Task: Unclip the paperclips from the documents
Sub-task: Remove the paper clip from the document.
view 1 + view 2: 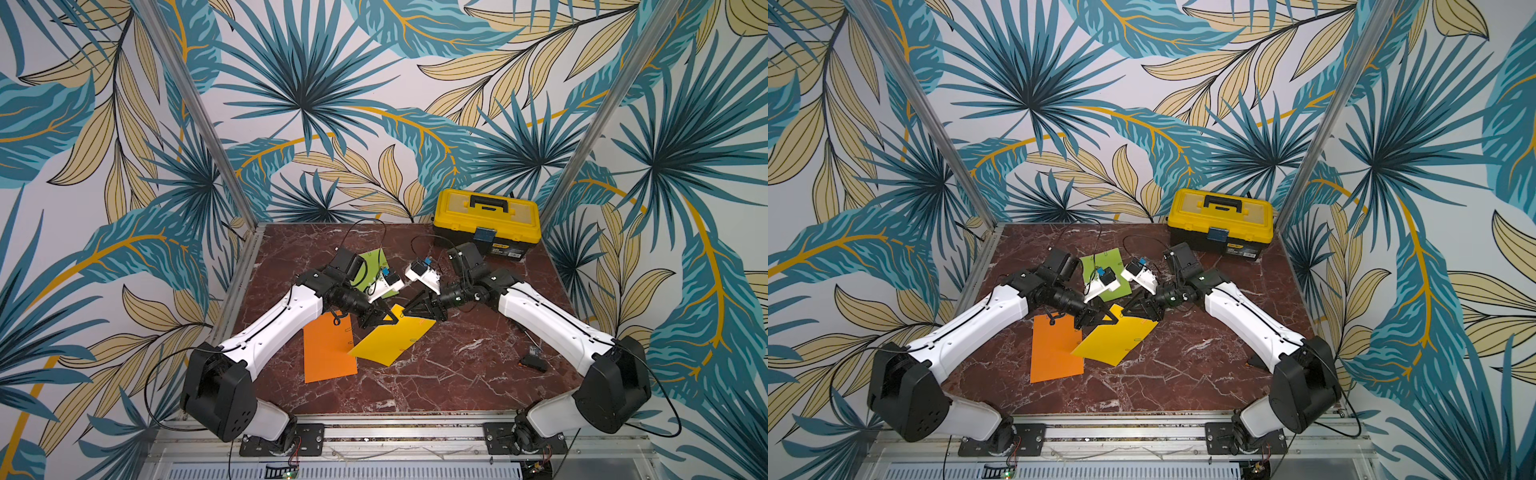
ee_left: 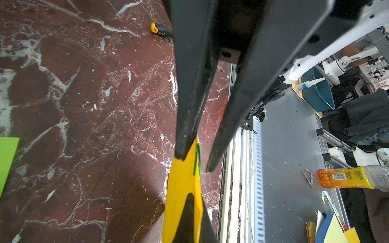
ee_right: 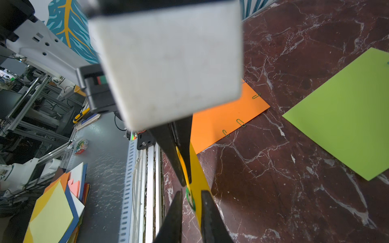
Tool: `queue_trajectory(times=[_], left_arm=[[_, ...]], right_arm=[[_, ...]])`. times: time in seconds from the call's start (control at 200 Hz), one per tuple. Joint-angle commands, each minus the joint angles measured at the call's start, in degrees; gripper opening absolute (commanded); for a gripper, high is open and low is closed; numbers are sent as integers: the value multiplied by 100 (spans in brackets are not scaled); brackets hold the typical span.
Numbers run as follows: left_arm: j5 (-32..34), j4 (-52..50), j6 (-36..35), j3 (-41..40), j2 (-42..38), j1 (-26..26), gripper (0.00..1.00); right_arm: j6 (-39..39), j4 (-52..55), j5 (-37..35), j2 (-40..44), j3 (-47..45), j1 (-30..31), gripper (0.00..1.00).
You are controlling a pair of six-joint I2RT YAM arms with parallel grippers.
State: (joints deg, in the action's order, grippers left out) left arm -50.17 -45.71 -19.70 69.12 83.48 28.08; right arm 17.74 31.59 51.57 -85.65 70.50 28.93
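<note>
The golden yellow document (image 1: pixel 392 338) is lifted at its far edge and overlaps the orange document (image 1: pixel 328 353). The lime green document (image 1: pixel 374 262) lies flat behind them. My left gripper (image 1: pixel 397 318) is shut on the yellow sheet's raised edge (image 2: pixel 181 189). My right gripper (image 3: pixel 191 192) faces it, its two fingers standing either side of that edge and of a green paperclip (image 3: pixel 190 198) clipped there. A narrow gap still shows beside the clip. The same clip (image 2: pixel 196 160) appears in the left wrist view. Three green paperclips (image 3: pixel 240 123) sit along the orange sheet's edge.
A yellow-and-black toolbox (image 1: pixel 486 220) stands at the back right of the marble table (image 1: pixel 457 374). A screwdriver with a yellow-and-black handle (image 2: pixel 161 30) lies near the right arm, as does a small dark object (image 1: pixel 534 361). An aluminium rail (image 1: pixel 395 432) borders the table's front.
</note>
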Motion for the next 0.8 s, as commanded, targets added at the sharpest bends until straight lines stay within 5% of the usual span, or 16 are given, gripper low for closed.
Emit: queue_trajectory(times=[0.0,0.796], left_arm=[[-71,-19,-16,32,-16,-30,0],[-27,-17,54,-176,70,-30,0]], right_arm=[[8,73,145,-57,-65,25,13],[-46,106,112,-49,-16,-1,8]])
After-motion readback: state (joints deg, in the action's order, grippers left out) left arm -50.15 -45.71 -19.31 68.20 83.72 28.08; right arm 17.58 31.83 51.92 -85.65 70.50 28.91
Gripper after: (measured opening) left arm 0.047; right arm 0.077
